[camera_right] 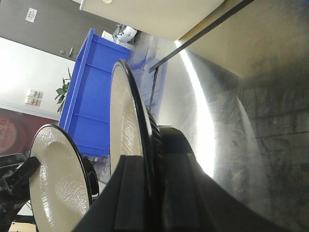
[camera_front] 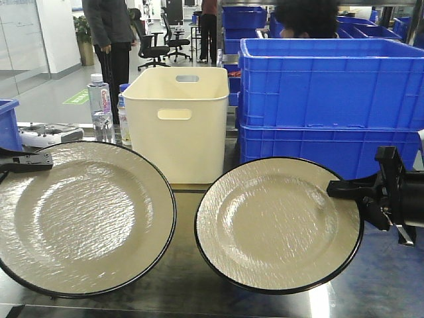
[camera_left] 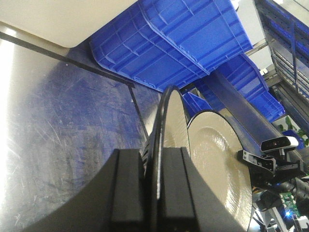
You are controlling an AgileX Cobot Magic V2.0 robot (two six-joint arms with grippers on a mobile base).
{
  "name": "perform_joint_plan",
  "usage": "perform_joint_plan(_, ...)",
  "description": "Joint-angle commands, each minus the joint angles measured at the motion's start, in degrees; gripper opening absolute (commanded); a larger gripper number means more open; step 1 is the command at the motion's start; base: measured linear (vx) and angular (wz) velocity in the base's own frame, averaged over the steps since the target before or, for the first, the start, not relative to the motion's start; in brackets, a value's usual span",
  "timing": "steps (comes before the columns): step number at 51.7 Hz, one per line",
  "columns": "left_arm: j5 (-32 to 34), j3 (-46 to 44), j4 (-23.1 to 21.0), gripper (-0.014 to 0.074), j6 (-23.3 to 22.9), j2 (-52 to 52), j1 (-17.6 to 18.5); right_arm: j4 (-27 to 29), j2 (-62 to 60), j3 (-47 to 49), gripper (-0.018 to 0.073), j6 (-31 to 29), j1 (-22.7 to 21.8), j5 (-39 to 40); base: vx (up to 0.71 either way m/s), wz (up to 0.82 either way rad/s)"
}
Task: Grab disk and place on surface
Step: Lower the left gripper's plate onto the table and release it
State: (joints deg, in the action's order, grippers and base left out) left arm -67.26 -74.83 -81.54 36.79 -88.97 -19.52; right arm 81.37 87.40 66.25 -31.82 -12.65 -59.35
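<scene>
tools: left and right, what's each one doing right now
left tool: closed on the rim of the left disk
right tool: closed on the rim of the right disk

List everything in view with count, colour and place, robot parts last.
disks: two, beige with black rims, left disk and right disk side by side over the tabletop
tabletop: one, dark and glossy with black tape lines, foreground
bin: one, cream, behind the disks, centre
crates: blue, stacked at right rear, count unclear
bottles: two, clear, left of the bin
people: at least two, dark clothes, background
left gripper: one, black, clamped on the left disk's rim
right gripper: one, black, clamped on the right disk's rim
</scene>
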Motion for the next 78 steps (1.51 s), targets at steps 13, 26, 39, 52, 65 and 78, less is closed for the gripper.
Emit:
perform_joint_plan(13, -1.44, -1.57, -8.48, -0.0008, -0.87, 2.54, 0.07, 7.94, -2.67, 1.76, -0.0009, 0.43, -0.18, -2.30, 0.00, -0.01)
perform_joint_plan(26, -1.44, -1.57, -8.48, -0.0008, -0.87, 2.54, 0.07, 7.94, -2.67, 1.76, -0.0009, 0.43, -0.18, -2.30, 0.00, 0.00)
perform_joint_plan(39, -0.69, -1.57, -8.53, -0.0008, -0.87, 2.54, 0.07, 7.94, -2.67, 1.76, -0.0009, 0.43, -0.18, -2.30, 0.00, 0.00)
perform_joint_plan(52, 1.94, -1.57, -4.66, -0.0008, -0.82, 2.37, 0.68, 7.76, -2.67, 1.76, -0.0009, 0.40, -0.18, -1.02, 0.00, 0.00)
perform_joint_plan(65, 14.45, -1.57, -4.01, -0.0006, 0.66, 1.51, 8.98, 12.64, -2.62, 1.76, -0.0009, -0.29, -0.18, 2.53, 0.00, 0.00)
perform_joint_plan(78, 20.15, -1.57, -6.96, -0.0003, 1.15, -8.02, 18.30, 12.42, -2.62, 1.76, -0.0009, -0.43, -0.18, 3.33, 0.00, 0.00)
